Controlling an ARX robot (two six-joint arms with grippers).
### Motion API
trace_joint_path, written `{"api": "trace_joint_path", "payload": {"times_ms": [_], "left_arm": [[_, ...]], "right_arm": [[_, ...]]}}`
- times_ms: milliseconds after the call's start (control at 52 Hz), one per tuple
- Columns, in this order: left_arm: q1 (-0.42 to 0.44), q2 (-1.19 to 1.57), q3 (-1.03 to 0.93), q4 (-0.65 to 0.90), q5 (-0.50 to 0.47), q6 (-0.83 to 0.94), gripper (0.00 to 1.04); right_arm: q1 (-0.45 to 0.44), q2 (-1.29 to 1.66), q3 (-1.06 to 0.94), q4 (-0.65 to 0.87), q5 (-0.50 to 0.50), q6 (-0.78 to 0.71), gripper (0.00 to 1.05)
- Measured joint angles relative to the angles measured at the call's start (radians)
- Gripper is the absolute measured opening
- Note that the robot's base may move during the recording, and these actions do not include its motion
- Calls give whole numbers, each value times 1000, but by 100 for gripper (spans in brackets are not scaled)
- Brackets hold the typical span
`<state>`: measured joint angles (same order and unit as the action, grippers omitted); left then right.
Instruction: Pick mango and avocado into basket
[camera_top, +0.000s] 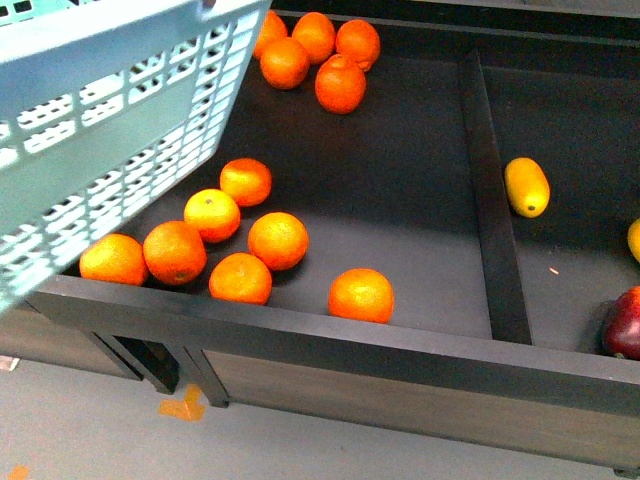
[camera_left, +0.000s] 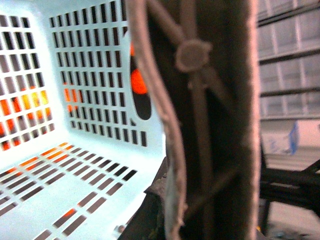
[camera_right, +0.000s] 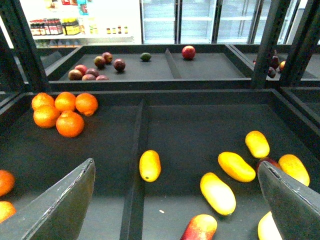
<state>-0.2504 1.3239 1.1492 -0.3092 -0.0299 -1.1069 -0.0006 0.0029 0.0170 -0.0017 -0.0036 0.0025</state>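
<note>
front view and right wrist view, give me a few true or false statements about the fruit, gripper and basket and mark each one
1. A mango lies just right of the divider. True.
2. The right gripper holds a mango. False: it is open, with nothing between its fingers.
3. The oranges share that mango's compartment. False: they lie on the other side of the divider.
4. No fruit shows inside the basket. True, for the part the left wrist view shows.
</note>
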Motion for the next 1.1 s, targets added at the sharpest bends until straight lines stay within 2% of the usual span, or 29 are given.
{"api": "trace_joint_path", "payload": {"times_ms": [77,135,269,404,500,692,1019,1058,1096], "left_arm": [[-15,117,92,10,0,113,5],[-34,204,175,18,7,132,5],[-131,371,344,13,117,127,5],[-238,428,377,27,202,122,5],[-279,436,377,41,246,114,5],[-318,427,343,64,264,143,5],[-321,426,333,64,248,148,5],[-320,426,333,64,247,150,5],[-319,426,333,64,247,153,5]], "right_arm": [[0,0,0,0,0,0,96],[0,0,0,0,1,0,96],[0,0,0,0,2,0,96],[0,0,0,0,3,0,96],[0,0,0,0,3,0,96],[0,0,0,0,3,0,96],[0,0,0,0,4,0,96],[16,27,18,-55,63,28,96],[52,114,82,-205,188,110,96]]}}
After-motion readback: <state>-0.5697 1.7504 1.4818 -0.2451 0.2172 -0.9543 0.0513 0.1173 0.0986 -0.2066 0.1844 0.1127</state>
